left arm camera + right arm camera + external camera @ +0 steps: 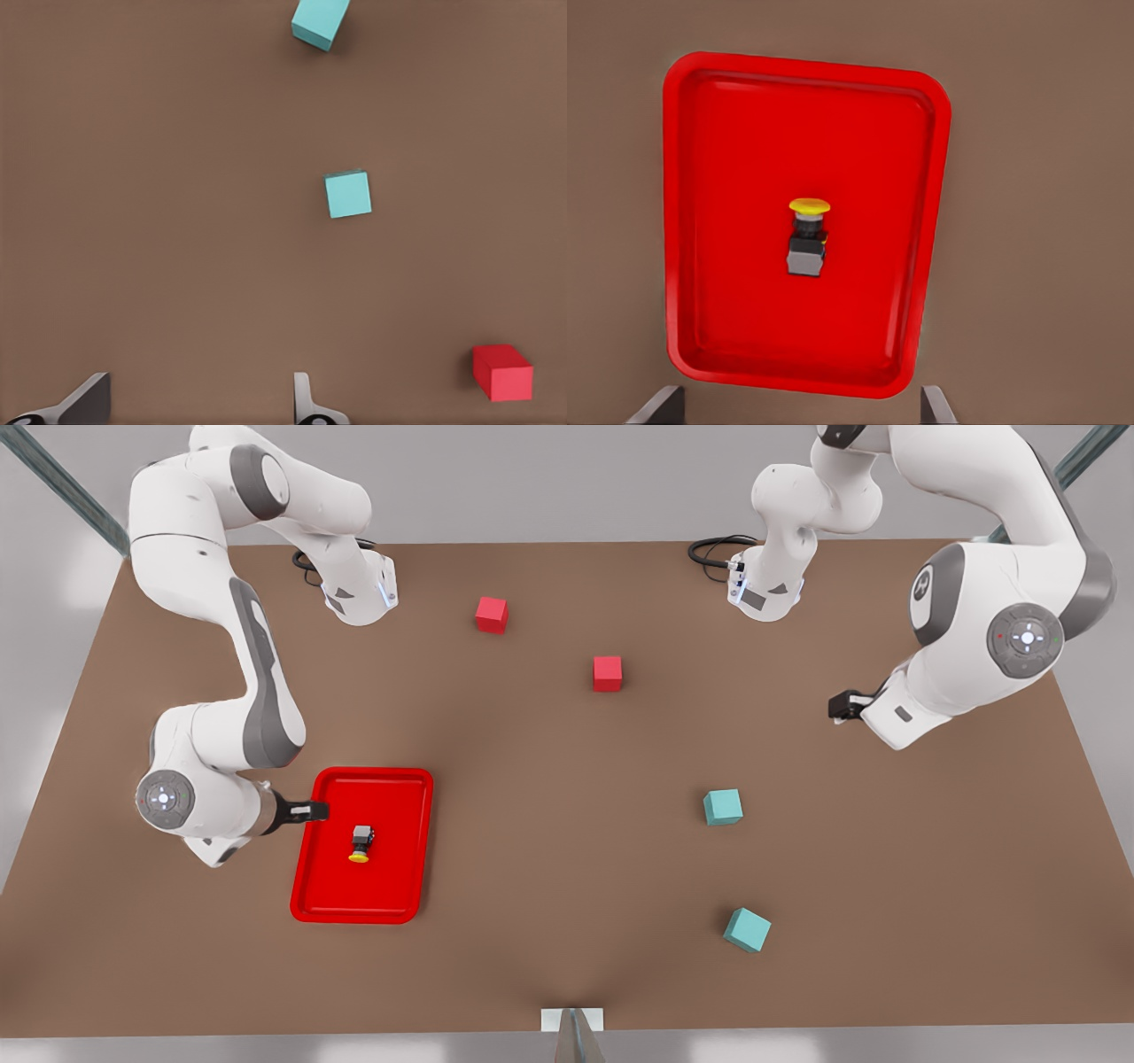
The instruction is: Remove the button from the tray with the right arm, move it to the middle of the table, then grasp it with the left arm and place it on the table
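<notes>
Lying on its side near the middle of the tray [416, 841]: the button [361, 843], grey-black body one way, yellow cap the other, touched by nothing. Set on the table [549, 797] toward the front view's left edge and nearer the front edge, that tray. Hanging over the tray's left rim with the fingers spread wide and empty: the right gripper [317, 810]; seen from the right wrist view as two finger tips [656, 407] just outside the rim, with the whole tray and the button's round cap in plain sight. Near the table's right edge and well apart from the tray: the left gripper [842, 707], waiting. Shown by the left wrist view alone: its fingers [84, 403] parted above bare tabletop, two teal cubes [347, 195] and one red cube [503, 372] beyond. Added by the front view: a second red cube [491, 614] toward the far edge.
</notes>
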